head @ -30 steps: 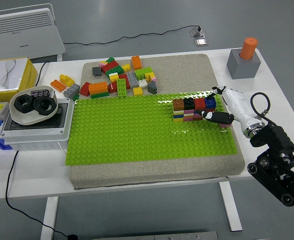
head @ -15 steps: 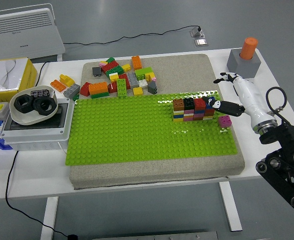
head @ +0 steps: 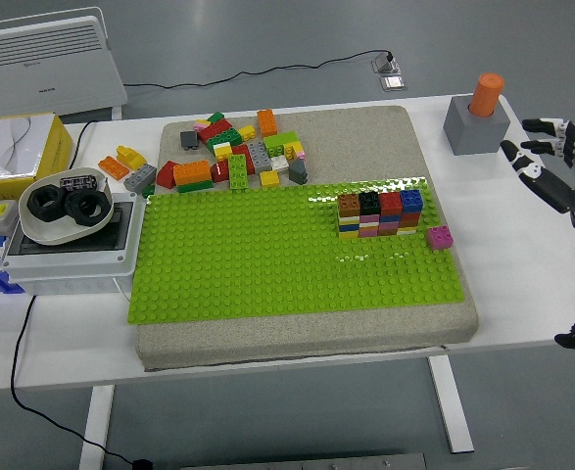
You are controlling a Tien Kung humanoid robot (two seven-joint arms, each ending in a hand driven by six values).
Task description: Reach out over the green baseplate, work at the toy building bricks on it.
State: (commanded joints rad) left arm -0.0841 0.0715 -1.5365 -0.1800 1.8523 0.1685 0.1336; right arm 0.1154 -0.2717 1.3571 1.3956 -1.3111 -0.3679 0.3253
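The green baseplate (head: 267, 250) lies on a beige mat in the middle of the table. On its right part stands a block of stacked bricks (head: 379, 213), brown, black, red and blue on top. A single pink brick (head: 440, 236) sits on the plate just right of that block. My right hand (head: 547, 162) hangs at the picture's right edge, well right of the plate, with spread fingers and nothing in it. The left arm does not show.
A loose pile of coloured bricks (head: 233, 157) lies on the mat behind the plate. A grey block with an orange cylinder (head: 478, 117) stands at the back right. A grey box with a bowl of black parts (head: 67, 220) sits at the left, beside a yellow box (head: 18, 147).
My right hand has pulled away from the brick block, moving right and back off the plate. The pink brick it was at now stands alone on the plate.
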